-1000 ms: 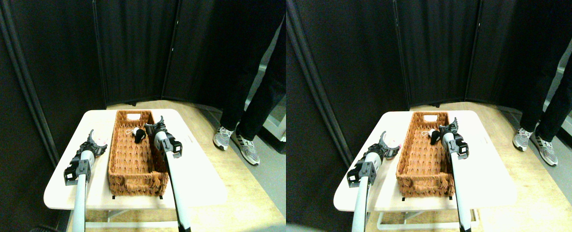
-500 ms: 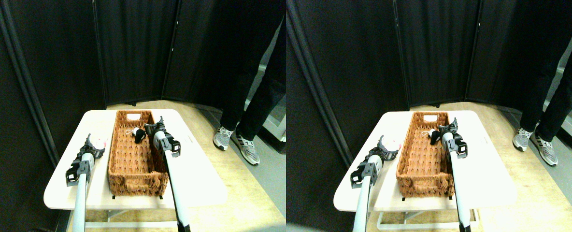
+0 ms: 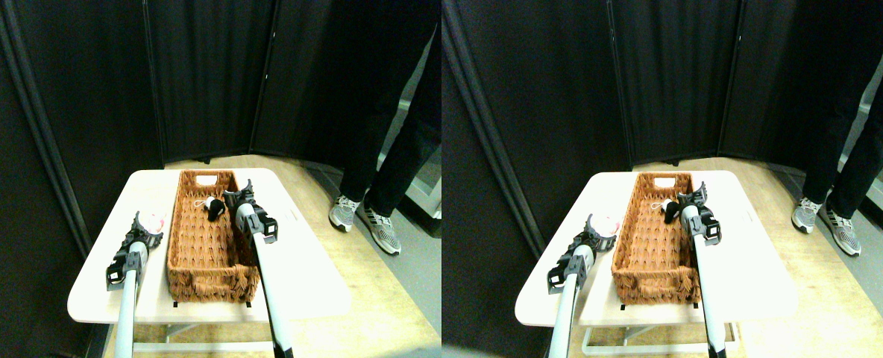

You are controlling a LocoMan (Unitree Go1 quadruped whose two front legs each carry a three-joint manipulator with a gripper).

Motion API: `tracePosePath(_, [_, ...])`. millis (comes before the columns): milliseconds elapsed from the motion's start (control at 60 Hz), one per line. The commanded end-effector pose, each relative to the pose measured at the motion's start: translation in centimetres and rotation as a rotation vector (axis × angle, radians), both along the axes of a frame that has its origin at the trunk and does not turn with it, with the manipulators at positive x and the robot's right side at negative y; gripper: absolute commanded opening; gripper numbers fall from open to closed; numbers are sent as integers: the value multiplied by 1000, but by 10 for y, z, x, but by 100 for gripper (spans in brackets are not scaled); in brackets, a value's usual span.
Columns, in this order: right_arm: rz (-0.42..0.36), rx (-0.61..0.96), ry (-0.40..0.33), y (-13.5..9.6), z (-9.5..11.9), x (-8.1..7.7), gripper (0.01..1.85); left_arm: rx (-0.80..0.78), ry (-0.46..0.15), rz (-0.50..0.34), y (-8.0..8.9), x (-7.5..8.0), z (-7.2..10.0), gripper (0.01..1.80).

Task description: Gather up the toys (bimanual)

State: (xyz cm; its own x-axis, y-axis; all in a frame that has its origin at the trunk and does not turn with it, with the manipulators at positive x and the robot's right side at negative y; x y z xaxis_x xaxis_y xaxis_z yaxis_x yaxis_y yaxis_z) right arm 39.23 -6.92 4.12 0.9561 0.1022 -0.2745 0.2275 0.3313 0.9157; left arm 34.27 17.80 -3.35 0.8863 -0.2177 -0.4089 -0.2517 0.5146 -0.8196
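Note:
A small pink and white toy (image 3: pixel 154 221) lies on the white table (image 3: pixel 300 261) left of the basket. My left gripper (image 3: pixel 149 226) is right at it, open, with the toy between its dark jaws. A black-and-white toy (image 3: pixel 215 207) lies inside the long brown wicker basket (image 3: pixel 203 276), toward its far end. My right gripper (image 3: pixel 238 192) hangs open over the basket's right rim, just right of that toy and holding nothing.
A person in dark trousers and grey sneakers (image 3: pixel 359 216) stands on the floor to the right of the table. Black curtains close off the back and left. The table's left edge is near my left arm.
My left gripper has moved down, so the pink toy now sits between its jaws. The right gripper and the toy in the basket have stayed put.

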Motion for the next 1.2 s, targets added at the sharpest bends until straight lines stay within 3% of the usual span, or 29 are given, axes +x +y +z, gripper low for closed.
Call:
tracePosePath(17, [15, 7, -21, 5, 4, -2, 67, 5, -8, 3, -1, 3, -6, 75])
tracePosePath(267, [9, 4, -20, 5, 7, -6, 67, -8, -37, 37, 0, 3, -19, 54])
tracePosePath(350, [3, 14, -16, 5, 7, -6, 66, 40, -109, 24, 0, 4, -22, 33])
tracePosePath(500, [-1, 23, -29, 3, 9, -7, 72, 98, -135, 11, 2, 4, -20, 1])
tracePosePath(850, [-10, 23, -29, 1, 11, -10, 70, 106, -203, -30, -3, -4, 0, 1])
tracePosePath(1067, [-19, 24, -37, -2, 10, -11, 72, 129, -242, -87, -4, -8, 30, 1])
tracePosePath(1200, [-24, 26, -32, -4, 7, -12, 75, 138, -285, -165, -5, -7, 51, 1])
